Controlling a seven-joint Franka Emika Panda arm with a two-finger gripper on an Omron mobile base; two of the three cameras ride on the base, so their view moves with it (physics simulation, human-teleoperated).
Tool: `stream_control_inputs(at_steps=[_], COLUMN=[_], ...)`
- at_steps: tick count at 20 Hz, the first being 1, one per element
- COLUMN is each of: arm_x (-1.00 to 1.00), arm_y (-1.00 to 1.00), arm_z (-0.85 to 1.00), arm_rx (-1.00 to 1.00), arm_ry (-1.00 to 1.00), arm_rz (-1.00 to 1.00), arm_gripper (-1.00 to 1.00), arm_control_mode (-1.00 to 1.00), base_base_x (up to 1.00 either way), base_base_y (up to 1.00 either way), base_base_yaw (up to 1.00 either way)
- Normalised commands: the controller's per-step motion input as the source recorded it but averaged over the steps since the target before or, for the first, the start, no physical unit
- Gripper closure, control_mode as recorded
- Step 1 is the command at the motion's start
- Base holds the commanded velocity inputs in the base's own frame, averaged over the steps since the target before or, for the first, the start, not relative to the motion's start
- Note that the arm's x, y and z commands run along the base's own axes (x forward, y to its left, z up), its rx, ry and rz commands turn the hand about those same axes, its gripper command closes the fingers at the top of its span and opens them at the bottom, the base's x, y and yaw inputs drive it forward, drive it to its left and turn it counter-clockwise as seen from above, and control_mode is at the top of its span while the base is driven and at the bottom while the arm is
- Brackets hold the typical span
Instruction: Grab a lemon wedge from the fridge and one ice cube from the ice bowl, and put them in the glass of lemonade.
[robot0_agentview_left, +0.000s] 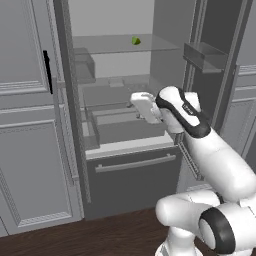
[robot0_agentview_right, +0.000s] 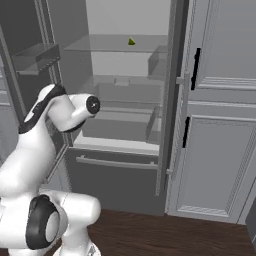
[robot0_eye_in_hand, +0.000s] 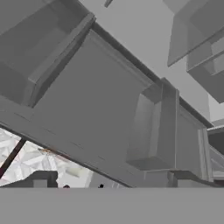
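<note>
Yellow-green lemon wedge (robot0_agentview_left: 136, 41), grey fridge (robot0_agentview_left: 132, 175)

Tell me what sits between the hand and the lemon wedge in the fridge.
In the left base view, open air and the glass shelf's front edge; the lemon wedge lies on that shelf, above the gripper.

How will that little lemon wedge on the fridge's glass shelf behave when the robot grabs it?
The lemon wedge looks tiny beside the arm, so it is probably very light. It sits on a smooth glass shelf, so a nudge may slide it rather than roll it. Its tapered shape could let it squirt out of closing jaws.
</note>
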Motion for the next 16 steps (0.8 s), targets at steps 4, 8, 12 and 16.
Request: stream_control_inputs(at_steps=[4, 8, 12, 16], arm_x=[-1.0, -1.0, -1.0, -0.92], arm_y=[-1.0, -0.8, -0.59, -0.13], arm_z=[0.34, 0.39, 0.18, 0.08], arm_rx=[-0.43, -0.39, -0.34, -0.3], arm_ry=[-0.05, 0.0, 0.0, 0.0], arm_rz=[-0.11, -0.17, -0.21, -0.25], arm_gripper=[-1.0, -1.0, -1.0, -1.0], arm_control_mode=[-1.0, -1.0, -1.0, -1.0], base_base_x=[0.0, 0.0, 0.0, 0.0], base_base_y=[0.0, 0.0, 0.0, 0.0], base_base_yaw=[0.0, 0.0, 0.0, 0.0])
